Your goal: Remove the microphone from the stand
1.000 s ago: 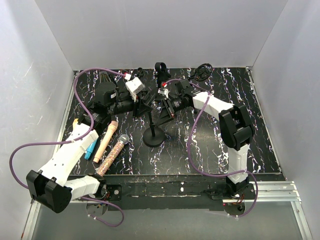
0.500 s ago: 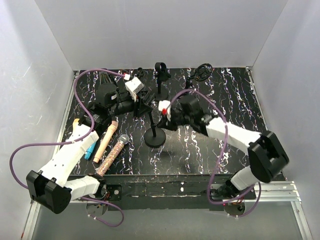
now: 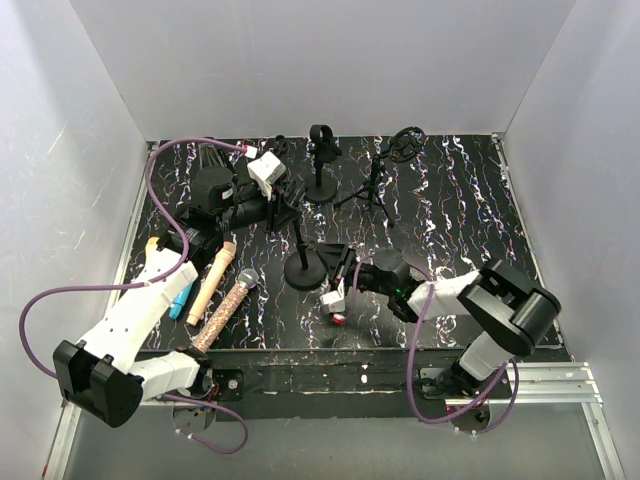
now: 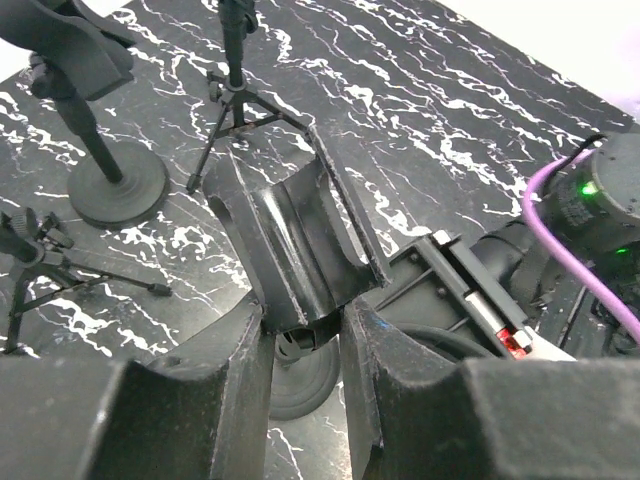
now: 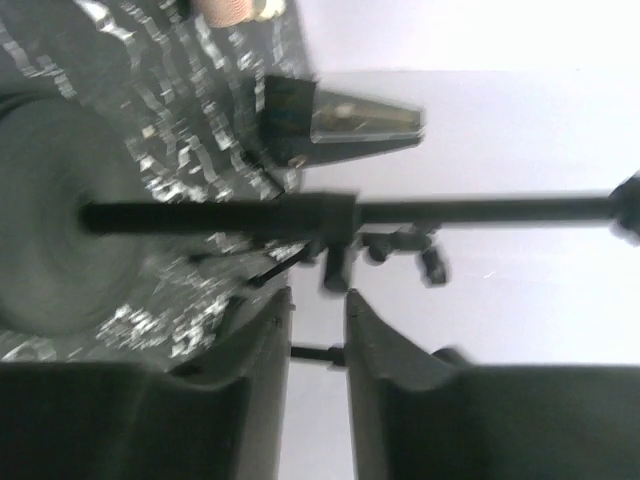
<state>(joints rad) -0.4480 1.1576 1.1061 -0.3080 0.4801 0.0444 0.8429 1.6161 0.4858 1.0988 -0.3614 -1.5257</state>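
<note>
**Microphone and stand: present condition**

- Peach microphone, glitter microphone: lying side by side on the surface, left of the left hand.
- Left hand: clamped on the clip. The cradle is empty, so the microphone is not there.
- Stand: upright, with its base between the two hands.
- Right hand: by the knob halfway up the stand's pole. Its fingers are nearly together, and I cannot tell whether it holds anything.
- Handling (judged): the microphone is rigid, fairly light and head-heavy, with a smooth barrel and a grille that dents easily. Grip it mid-barrel.
</note>
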